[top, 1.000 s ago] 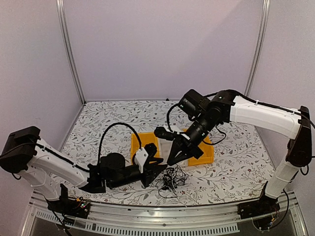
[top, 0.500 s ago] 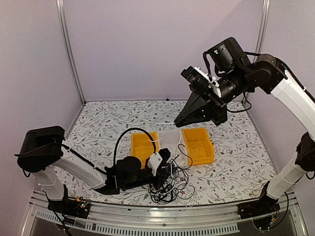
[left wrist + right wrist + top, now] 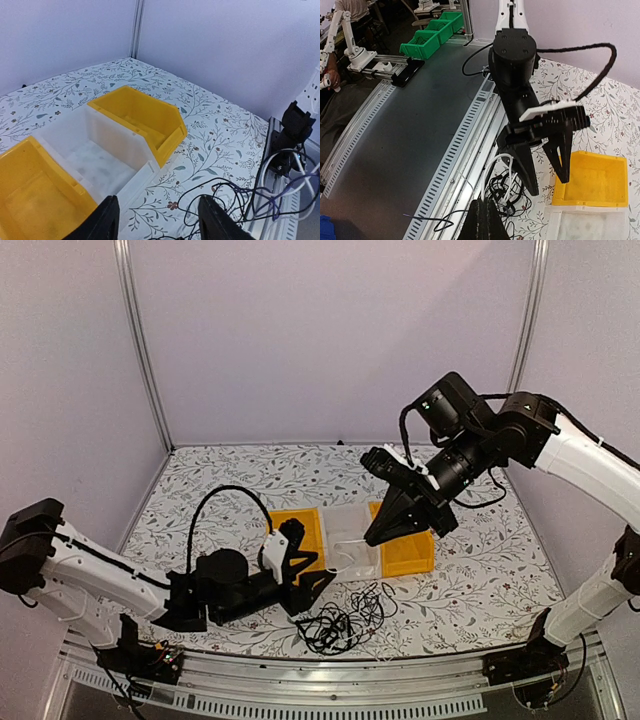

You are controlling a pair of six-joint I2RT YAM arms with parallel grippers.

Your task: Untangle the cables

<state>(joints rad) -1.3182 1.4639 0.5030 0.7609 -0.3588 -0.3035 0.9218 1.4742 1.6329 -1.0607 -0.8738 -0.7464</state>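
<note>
Top external view has the cable tangle point(image 3: 338, 620) on the table point(image 3: 200, 490), just before the bins point(image 3: 412, 552). Left gripper point(image 3: 158, 212) gapes empty beside it; right gripper point(image 3: 372, 538) is pinched closed above, strand unclear. Judged mid-separation: next, left must pin the tangle.

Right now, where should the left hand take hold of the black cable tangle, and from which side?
Probably a single outer loop of the black cable tangle, not its dense middle. It sprawls low on the table, with loose strands reaching toward the open left hand, so come down from above on that near edge.
</note>
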